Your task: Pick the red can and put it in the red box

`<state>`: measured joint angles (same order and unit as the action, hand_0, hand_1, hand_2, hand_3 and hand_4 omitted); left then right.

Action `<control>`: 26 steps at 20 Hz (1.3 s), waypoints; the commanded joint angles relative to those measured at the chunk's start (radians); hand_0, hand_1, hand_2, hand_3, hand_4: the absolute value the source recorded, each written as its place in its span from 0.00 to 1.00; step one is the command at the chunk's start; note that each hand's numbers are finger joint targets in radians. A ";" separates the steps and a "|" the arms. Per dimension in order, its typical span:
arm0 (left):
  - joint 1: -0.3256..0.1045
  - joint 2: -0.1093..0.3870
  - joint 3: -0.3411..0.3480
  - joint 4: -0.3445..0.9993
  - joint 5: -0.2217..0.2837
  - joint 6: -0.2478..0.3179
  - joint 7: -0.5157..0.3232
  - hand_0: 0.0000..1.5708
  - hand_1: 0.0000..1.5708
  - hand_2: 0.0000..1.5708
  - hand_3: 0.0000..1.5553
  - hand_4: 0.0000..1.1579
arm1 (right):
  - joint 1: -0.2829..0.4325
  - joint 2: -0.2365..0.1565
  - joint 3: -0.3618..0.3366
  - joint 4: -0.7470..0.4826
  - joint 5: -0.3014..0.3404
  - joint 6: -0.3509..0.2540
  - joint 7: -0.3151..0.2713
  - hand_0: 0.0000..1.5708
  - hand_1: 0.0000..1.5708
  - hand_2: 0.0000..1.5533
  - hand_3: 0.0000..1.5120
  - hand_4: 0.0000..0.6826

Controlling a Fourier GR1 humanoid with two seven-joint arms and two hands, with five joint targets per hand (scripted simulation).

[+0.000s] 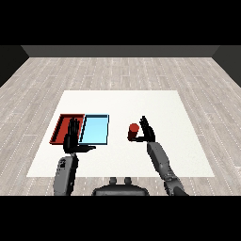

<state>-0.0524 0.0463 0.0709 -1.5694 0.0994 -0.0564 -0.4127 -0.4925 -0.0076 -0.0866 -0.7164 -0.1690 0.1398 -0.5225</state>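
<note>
Head view across the white table. The red tray and the light blue tray lie side by side at the table's left, touching along their shared edge, the red one outermost. The left hand is raised over the near edge of the red tray with its fingers straight and its thumb pointing right toward the blue tray; it holds nothing. The red can stands upright on the table, well apart from both trays on their right. The right hand is just beside the can on its right, fingers extended upward and not curled round it; whether they touch the can cannot be told.
</note>
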 commanded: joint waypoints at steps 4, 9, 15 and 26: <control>0.035 0.021 0.009 -0.059 -0.004 -0.006 0.009 0.00 0.00 0.00 0.00 0.00 | -0.001 0.007 0.052 0.031 -0.063 -0.004 -0.026 0.00 0.00 0.00 0.00 0.00; 0.071 0.001 -0.022 -0.076 -0.007 -0.010 0.020 0.00 0.00 0.00 0.00 0.00 | -0.099 0.007 0.140 0.116 -0.148 -0.073 -0.028 0.00 0.00 0.00 0.00 0.00; -0.023 0.013 0.013 -0.049 0.010 0.014 0.056 0.00 0.00 0.00 0.00 0.00 | -0.172 0.006 0.050 0.253 -0.083 -0.006 -0.082 0.00 0.00 0.00 0.00 0.00; 0.045 -0.032 -0.029 0.045 -0.042 0.005 -0.113 0.00 0.00 0.00 0.00 0.00 | -0.224 0.008 0.139 0.298 -0.160 -0.080 -0.076 0.00 0.00 0.00 0.00 0.00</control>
<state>-0.0253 0.0374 0.0572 -1.6102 0.0887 -0.0463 -0.4134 -0.6971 -0.0009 0.0679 -0.4287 -0.3473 0.0813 -0.5952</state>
